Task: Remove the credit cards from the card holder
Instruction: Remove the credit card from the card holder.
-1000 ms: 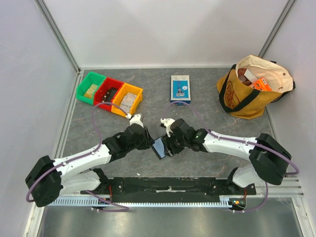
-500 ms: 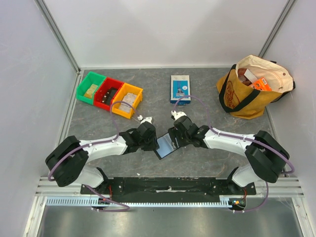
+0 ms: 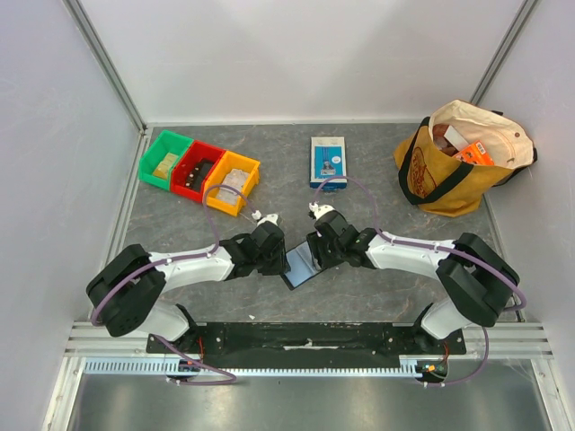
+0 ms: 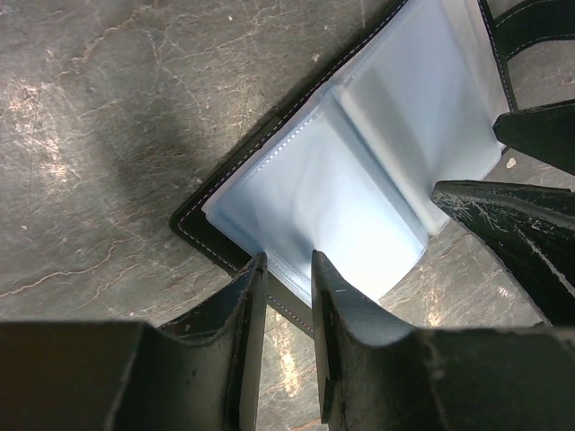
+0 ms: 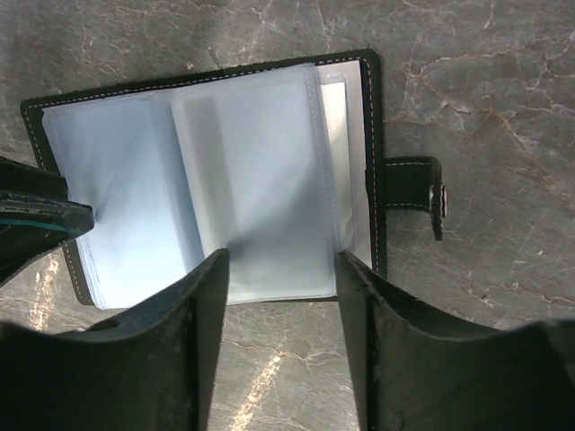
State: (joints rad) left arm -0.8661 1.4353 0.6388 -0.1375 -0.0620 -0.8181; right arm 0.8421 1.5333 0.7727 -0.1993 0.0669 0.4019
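Little has shifted since half a second ago: card holder (image 3: 299, 263) lies open on the table (image 3: 269, 189). Left gripper (image 4: 286, 269): narrow gap at its corner (grip unconfirmable). Right gripper (image 5: 280, 269): spread wide over the sleeves (image 5: 252, 180), holding nothing

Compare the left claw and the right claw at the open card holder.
The left claw is nearly closed, with only a narrow gap showing; the right claw is spread wide. The left claw sits at the edge of the card holder, near a corner; the right claw straddles a clear sleeve. Whether the left claw pinches that edge is unclear. Both are black and low over the open holder.
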